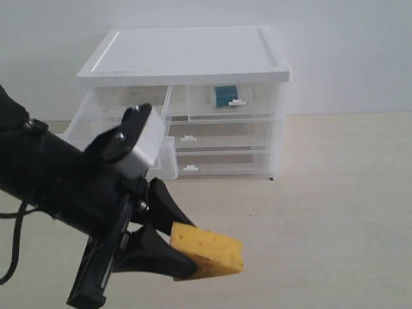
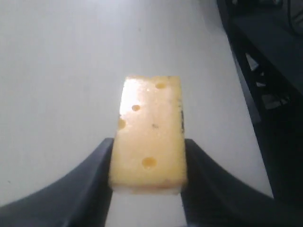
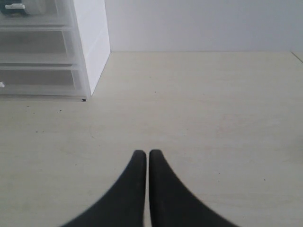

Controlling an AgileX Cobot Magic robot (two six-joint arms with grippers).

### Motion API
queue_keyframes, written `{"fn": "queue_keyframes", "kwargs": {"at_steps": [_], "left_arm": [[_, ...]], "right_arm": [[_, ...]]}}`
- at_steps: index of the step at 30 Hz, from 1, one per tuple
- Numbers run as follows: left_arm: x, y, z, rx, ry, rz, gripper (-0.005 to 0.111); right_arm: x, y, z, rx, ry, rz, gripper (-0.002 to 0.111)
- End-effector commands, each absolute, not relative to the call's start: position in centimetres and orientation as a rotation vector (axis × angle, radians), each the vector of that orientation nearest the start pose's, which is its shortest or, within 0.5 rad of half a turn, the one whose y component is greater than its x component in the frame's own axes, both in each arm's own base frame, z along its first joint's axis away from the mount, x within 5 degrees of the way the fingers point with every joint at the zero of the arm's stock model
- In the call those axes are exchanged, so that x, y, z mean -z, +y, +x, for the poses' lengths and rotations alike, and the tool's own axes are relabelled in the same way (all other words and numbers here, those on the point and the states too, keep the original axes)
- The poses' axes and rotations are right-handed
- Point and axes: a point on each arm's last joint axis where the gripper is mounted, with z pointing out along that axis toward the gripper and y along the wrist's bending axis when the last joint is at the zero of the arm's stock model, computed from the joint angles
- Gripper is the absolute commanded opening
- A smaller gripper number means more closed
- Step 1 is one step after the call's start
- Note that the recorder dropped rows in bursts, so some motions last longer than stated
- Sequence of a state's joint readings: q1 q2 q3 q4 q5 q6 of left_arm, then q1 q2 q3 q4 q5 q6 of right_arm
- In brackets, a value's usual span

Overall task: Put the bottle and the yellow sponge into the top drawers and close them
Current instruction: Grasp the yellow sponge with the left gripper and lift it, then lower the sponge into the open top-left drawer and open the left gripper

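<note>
Left jaws are clamped; right jaws touch.

Pale wood-grain table (image 1: 347, 212). I see one white-topped, clear-fronted drawer unit (image 1: 187, 55) standing directly on it, toward the far edge.

The near part of the open top left drawer (image 1: 87, 116) was hidden behind the left arm (image 1: 58, 180), which was cut off by the left and lower edges of the exterior view. The bottle (image 1: 225, 96) was seen only as a teal patch through the clouded top right drawer (image 1: 264, 96); cap and print were not resolved. The left end of the yellow sponge (image 1: 209, 250) was covered by the left gripper (image 1: 183, 248). The drawer cabinet (image 3: 90, 42) was cropped in the right wrist view. Dark equipment (image 2: 270, 71) beyond the table edge was too blurred to identify.
</note>
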State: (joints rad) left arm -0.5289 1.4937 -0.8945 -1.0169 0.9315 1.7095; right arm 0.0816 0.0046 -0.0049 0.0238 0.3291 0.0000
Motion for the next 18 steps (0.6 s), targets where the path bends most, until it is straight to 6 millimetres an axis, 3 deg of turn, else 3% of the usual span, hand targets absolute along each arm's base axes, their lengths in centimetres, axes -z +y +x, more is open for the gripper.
{"fn": "queue_keyframes", "kwargs": {"at_steps": [1,5,10,14,18], "left_arm": [[-29.2,-19.5,20.1,0.836,1.551,1.776,0.004],[-32.8,-18.7,21.2,0.592,1.562,1.838,0.004],[-35.8,-17.1,22.9,0.272,1.608,1.893,0.004],[-36.9,-14.6,24.8,0.185,1.646,1.812,0.004],[-36.2,-11.6,26.5,0.093,1.624,1.873,0.004]], "right_arm": [[-18.4,0.5,5.4,-0.073,1.805,-0.060,0.000],[-18.4,0.5,5.4,-0.073,1.805,-0.060,0.000],[-18.4,0.5,5.4,-0.073,1.805,-0.060,0.000],[-18.4,0.5,5.4,-0.073,1.805,-0.060,0.000],[-18.4,0.5,5.4,-0.073,1.805,-0.060,0.000]]}}
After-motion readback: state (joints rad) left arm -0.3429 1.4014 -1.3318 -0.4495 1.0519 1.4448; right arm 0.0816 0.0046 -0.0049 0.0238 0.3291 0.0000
